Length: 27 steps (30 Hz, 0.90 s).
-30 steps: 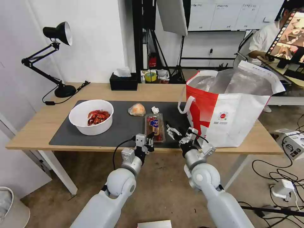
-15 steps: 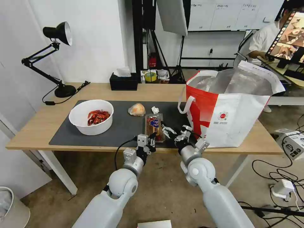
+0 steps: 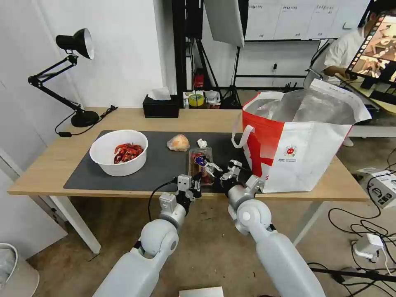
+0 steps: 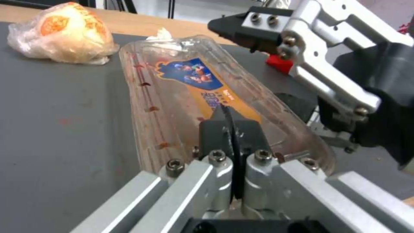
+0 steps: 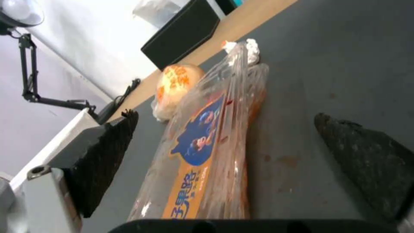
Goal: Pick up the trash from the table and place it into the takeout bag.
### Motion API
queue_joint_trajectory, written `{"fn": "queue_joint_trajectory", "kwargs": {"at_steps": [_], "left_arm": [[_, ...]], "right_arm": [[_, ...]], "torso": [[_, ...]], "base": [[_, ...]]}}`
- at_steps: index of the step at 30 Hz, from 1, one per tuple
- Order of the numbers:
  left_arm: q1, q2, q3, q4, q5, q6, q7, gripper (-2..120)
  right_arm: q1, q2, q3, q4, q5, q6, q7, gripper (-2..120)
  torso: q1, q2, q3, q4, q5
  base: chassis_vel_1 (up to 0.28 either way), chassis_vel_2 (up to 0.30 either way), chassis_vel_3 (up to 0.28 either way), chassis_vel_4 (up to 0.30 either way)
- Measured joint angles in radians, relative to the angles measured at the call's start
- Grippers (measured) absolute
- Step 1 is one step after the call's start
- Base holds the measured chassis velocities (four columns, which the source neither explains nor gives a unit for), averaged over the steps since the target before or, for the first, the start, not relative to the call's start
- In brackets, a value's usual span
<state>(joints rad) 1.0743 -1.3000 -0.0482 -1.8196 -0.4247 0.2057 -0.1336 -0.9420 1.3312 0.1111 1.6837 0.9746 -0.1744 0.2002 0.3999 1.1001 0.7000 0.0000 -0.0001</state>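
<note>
The right claw (image 5: 224, 142) stands spread wide, one dark ridged finger (image 5: 105, 155) at lower left of the frame, the other (image 5: 366, 158) at lower right. Between them the clear plastic tray (image 5: 211, 149) lies on the dark grey mat (image 5: 345, 64), its blue and orange label facing up. At its far end sit the white tissue wad (image 5: 246, 48) and the wrapped orange lump (image 5: 174, 81). A black tissue box (image 5: 181, 32) rests on the tabletop (image 5: 241, 24) at upper centre, a desk lamp (image 5: 26, 55) at upper left.
</note>
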Motion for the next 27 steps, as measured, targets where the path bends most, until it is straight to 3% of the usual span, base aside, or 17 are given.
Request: {"fn": "queue_joint_trajectory", "kwargs": {"at_steps": [22, 27], "left_arm": [[0.008, 0.004, -0.005, 0.002, 0.0, -0.017, 0.0, 0], [0.009, 0.005, -0.005, 0.002, 0.0, -0.018, 0.0, 0]], "right_arm": [[0.026, 0.015, -0.024, -0.013, 0.007, -0.035, 0.039, 99], [0.021, 0.011, -0.021, -0.005, 0.005, -0.062, 0.048, 82]], "torso": [[0.0, 0.0, 0.0, -0.0001, -0.0001], [0.0, 0.0, 0.0, -0.0003, 0.0]], "base": [[0.0, 0.0, 0.0, 0.0], [0.0, 0.0, 0.0, 0.0]]}}
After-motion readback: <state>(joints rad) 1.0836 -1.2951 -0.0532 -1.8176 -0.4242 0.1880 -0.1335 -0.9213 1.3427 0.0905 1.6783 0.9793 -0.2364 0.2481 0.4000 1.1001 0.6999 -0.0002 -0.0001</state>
